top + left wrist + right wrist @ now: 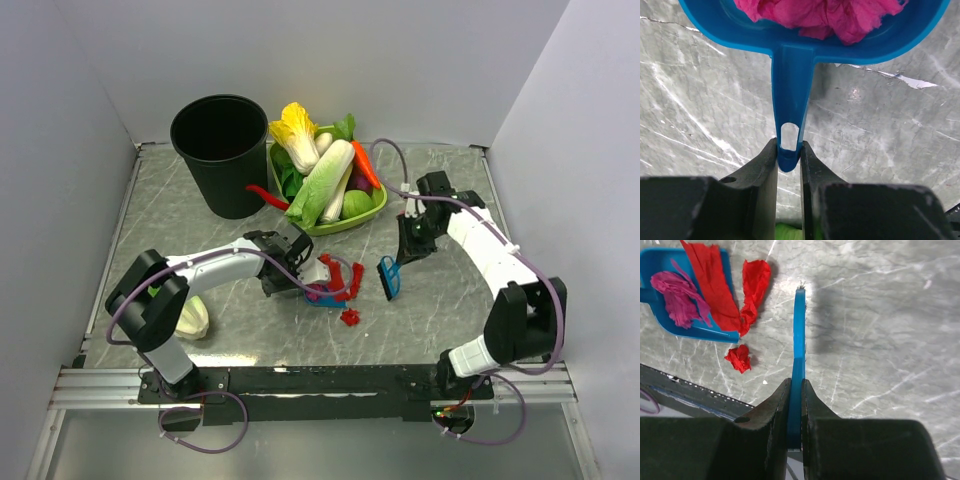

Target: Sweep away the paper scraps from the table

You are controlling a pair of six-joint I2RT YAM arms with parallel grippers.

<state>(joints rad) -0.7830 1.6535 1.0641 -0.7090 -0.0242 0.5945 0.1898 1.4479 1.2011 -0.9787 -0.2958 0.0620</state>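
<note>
Several paper scraps (754,282) near R fingers' (772,415) brush (799,330), some in dustpan (652,270)

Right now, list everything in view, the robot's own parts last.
table: one, grey-green marbled, under everything
bin: one, black, far left
bowl: one, green, right of the bin, full of vegetables
napa cabbages: two, white-green, in the bowl
carrot: one, orange, in the bowl
chili pepper: one, red, at the bowl's left rim
pale vegetable: one, cream, by the left arm's base
dustpan: one, blue, table centre
brush: one, blue, right of the dustpan
paper scraps: three, red, one across the dustpan, two on the table beside it
paper wad: one seen, magenta, in the dustpan
left gripper: one, black, shut on the dustpan handle
right gripper: one, black, shut on the brush
</note>
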